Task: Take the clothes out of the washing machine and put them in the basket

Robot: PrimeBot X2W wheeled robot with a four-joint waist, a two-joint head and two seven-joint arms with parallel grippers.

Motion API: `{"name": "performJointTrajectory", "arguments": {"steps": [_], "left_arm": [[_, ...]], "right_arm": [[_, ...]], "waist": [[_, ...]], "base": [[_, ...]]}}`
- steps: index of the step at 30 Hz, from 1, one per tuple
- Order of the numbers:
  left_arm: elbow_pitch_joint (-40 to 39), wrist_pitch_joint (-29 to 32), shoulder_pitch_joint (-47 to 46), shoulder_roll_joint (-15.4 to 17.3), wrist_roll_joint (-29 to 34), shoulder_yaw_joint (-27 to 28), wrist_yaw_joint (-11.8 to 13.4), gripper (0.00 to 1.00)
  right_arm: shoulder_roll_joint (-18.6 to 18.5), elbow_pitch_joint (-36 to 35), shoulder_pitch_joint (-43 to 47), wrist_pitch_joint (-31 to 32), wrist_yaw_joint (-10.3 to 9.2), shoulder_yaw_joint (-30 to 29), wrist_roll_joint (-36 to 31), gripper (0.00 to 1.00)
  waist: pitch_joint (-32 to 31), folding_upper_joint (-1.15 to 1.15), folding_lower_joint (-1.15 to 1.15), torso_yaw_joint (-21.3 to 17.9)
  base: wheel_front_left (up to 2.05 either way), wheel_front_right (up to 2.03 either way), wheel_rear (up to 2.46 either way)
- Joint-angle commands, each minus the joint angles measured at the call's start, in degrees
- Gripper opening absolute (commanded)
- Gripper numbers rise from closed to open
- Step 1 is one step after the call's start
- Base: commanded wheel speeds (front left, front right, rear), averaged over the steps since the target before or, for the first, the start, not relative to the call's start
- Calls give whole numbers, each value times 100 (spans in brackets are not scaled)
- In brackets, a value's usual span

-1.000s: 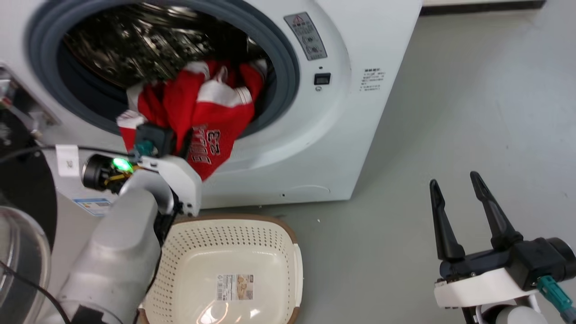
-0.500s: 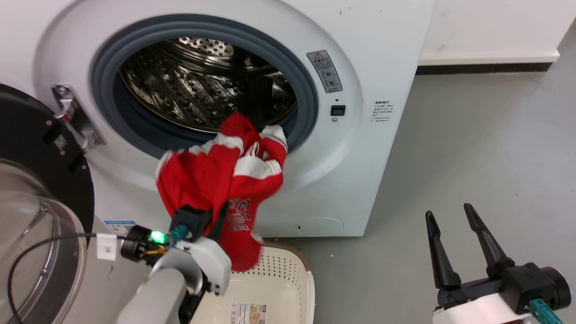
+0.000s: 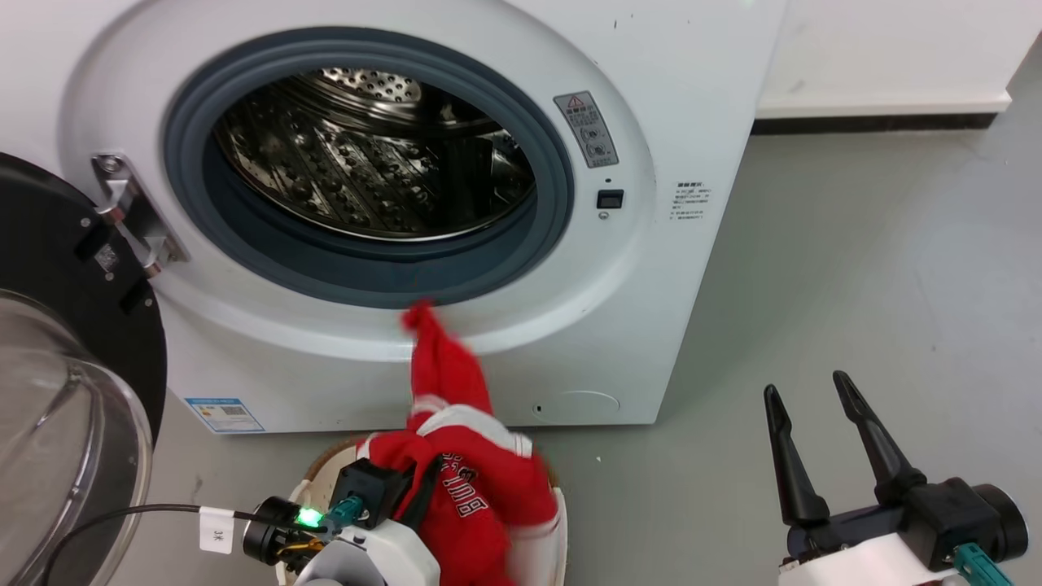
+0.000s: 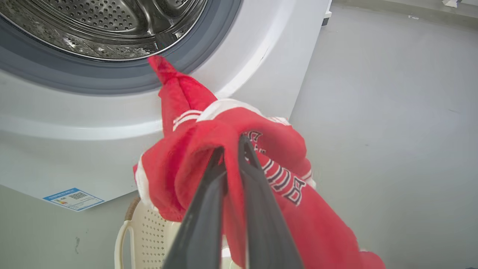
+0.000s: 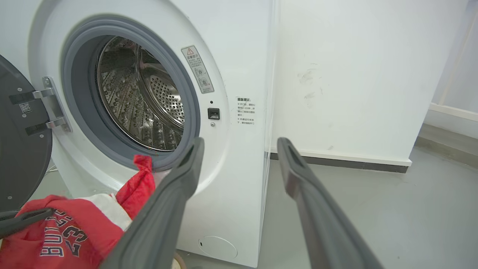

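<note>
At twelve o'clock in the head view, a white washing machine (image 3: 651, 325), with its door (image 3: 57, 342) swung wide toward nine o'clock, presumably to leave the mouth free for reaching in. Inside, a bare steel drum (image 3: 366, 163), with no cloth in the part on show. At six o'clock, right under the mouth, a cream basket (image 4: 143, 239), most likely set there so as to need only a short drop. Over it and partly hiding it, a red jersey (image 3: 480, 488) with white trim and the number 23, out of the drum, with one thin tail reaching up toward the grey rim; touching or just short, cannot tell. Clamped on a fold of that jersey, the left gripper (image 4: 231, 147), fingers pressed together through the cloth, low near six o'clock, seemingly for a release into the basket. At four o'clock, well apart, the right gripper (image 3: 806, 387), fingers spread and empty above the grey floor (image 3: 855, 285), probably held aside to leave room. Looks nearly done: only the let-go left, with some risk of the tail draping outside.
</note>
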Motion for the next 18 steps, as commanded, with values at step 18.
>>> {"name": "performJointTrajectory", "arguments": {"steps": [18], "left_arm": [[1852, -338, -958, -372, -209, 155, -203, 0]], "right_arm": [[9, -248, -982, -14, -4, -57, -39, 100]], "waist": [[1767, 0, 1, -566]], "base": [[0, 0, 0]]}}
